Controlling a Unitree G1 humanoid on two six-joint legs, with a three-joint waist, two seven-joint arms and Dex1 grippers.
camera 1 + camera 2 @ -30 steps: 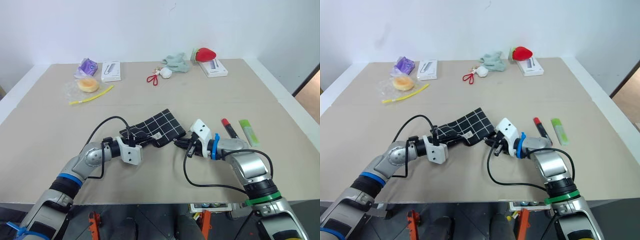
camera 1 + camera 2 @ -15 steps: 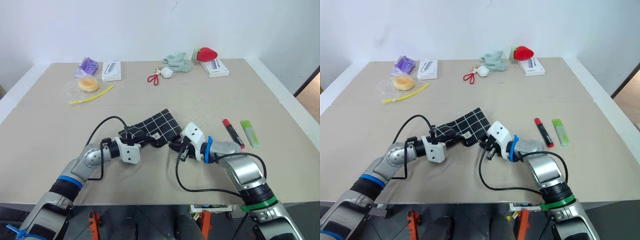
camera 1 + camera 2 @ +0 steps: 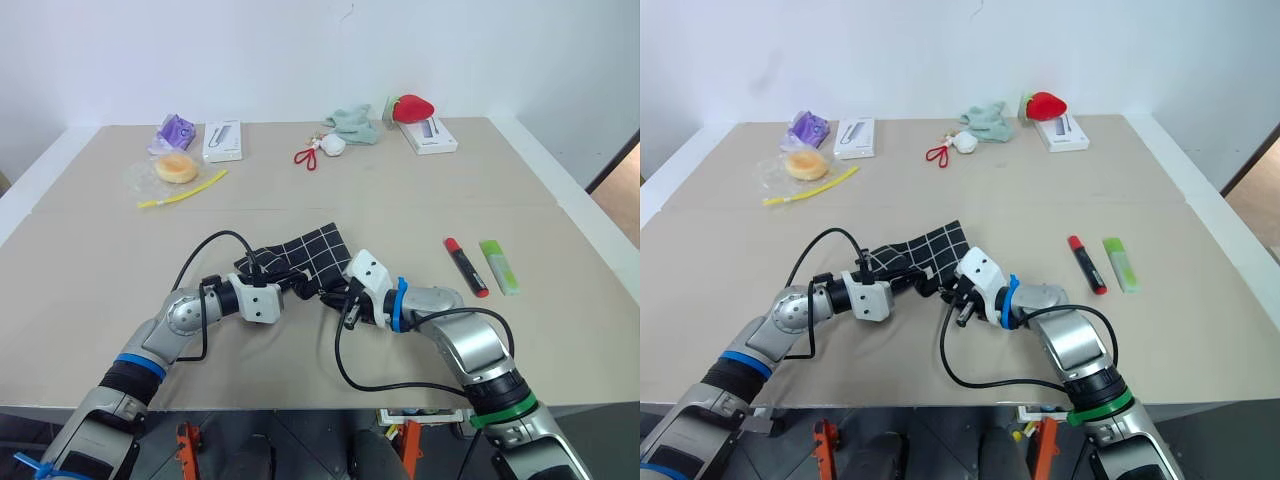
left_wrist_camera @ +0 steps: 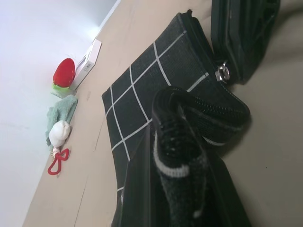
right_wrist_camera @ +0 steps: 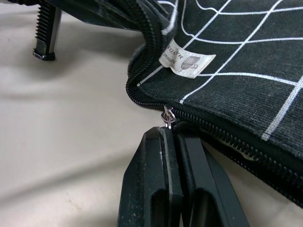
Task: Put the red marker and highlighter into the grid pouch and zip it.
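The grid pouch [image 3: 312,252] lies crumpled near the table's front, between my two hands. My left gripper [image 3: 297,284] is shut on a bunched fold of the pouch's near edge [image 4: 176,142]. My right gripper [image 5: 173,135] is shut on the zipper pull, with the slider ring [image 5: 167,117] right at its fingertips. From the slider, the zipper teeth part away from my left gripper. The red marker [image 3: 465,267] and the light-green highlighter [image 3: 498,266] lie side by side on the table, to the right of my right hand.
Along the far edge sit a red strawberry plush [image 3: 412,108] on a white box [image 3: 434,136], a teal cloth [image 3: 352,125], a red loop item [image 3: 306,157], another white box [image 3: 222,142], a purple item [image 3: 176,132], a wrapped bun [image 3: 177,168] and a yellow strip [image 3: 182,189].
My right gripper has slid left along the pouch's near edge toward my left gripper, still shut. The pouch has bunched up more between them. The left hand has stayed put.
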